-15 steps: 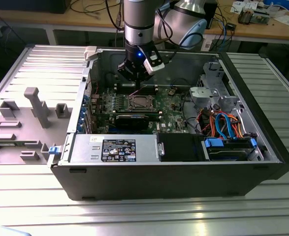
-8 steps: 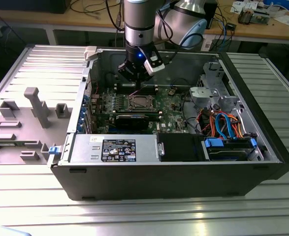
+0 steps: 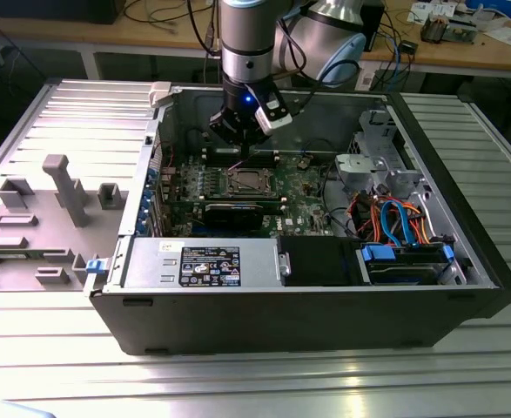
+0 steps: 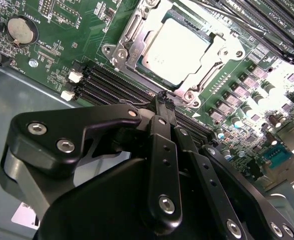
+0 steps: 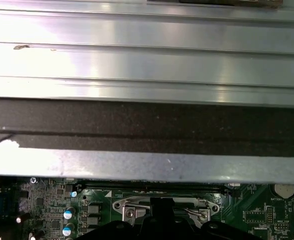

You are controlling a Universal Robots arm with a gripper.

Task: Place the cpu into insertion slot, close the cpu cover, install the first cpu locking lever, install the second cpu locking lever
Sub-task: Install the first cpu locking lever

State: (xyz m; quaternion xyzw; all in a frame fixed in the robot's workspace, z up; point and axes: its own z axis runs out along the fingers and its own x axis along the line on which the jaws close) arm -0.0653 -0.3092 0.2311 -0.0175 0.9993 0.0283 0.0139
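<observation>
The cpu (image 4: 179, 47), a dull silver square, lies flat in the insertion slot (image 3: 242, 181) on the green board. The cpu cover (image 4: 134, 37), a silver frame, lies down around it. My gripper (image 4: 164, 98) hangs just beside the slot's rim, on the side of the long memory slots, with its black fingers (image 4: 159, 135) shut together. I cannot tell whether anything thin is pinched at the tips. In the exterior view the gripper (image 3: 242, 150) is low inside the open case, right behind the slot. The first wrist view shows the cover (image 5: 162, 204) just beyond the gripper body.
Long black memory slots (image 4: 111, 82) run under the fingers. A black graphics card (image 3: 238, 212) lies in front of the slot. The power supply (image 3: 203, 264), drive bay (image 3: 407, 261) and coloured cables (image 3: 394, 218) fill the case's front and right. The case wall (image 5: 147, 160) stands close by.
</observation>
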